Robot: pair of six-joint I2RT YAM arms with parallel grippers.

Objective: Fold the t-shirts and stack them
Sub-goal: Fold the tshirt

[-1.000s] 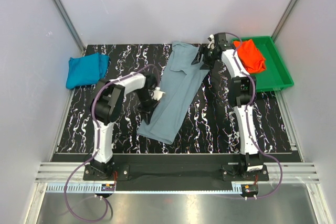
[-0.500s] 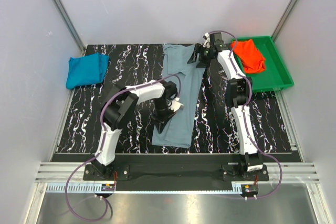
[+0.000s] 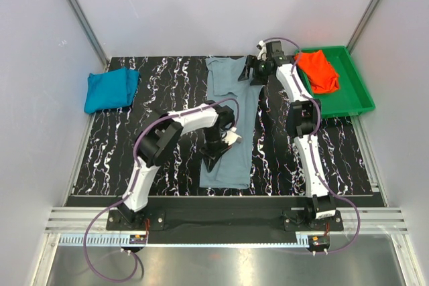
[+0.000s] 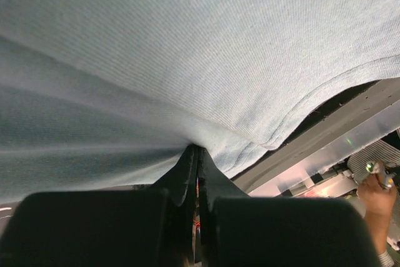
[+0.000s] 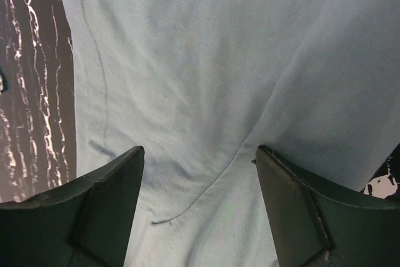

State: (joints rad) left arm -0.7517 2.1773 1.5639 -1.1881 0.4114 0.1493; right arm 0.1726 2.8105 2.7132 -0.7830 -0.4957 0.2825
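Observation:
A dusty grey-blue t-shirt (image 3: 233, 98) lies on the black marbled table as a long strip running from the far edge to the near edge. Low over its near part, my left gripper (image 3: 214, 153) is shut on a pinch of that cloth; in the left wrist view the jaws (image 4: 197, 152) meet on the fabric (image 4: 187, 42). My right gripper (image 3: 254, 72) hangs open over the shirt's far right corner, with the cloth (image 5: 187, 60) lying loose between its fingers (image 5: 106, 192). A bright teal-blue t-shirt (image 3: 110, 90) sits folded at the far left. An orange-red t-shirt (image 3: 319, 72) lies bunched in the tray.
A green plastic tray (image 3: 348, 102) stands at the far right, beside the right arm. The near metal rail (image 4: 325, 148) runs just beyond the shirt's hem, and a person's hand (image 4: 375, 186) shows past it. Grey walls close in both sides.
My left gripper swung right and nearer with the cloth in it, pulling the slanted shirt into a straight strip. The right gripper shifted slightly left at the far end.

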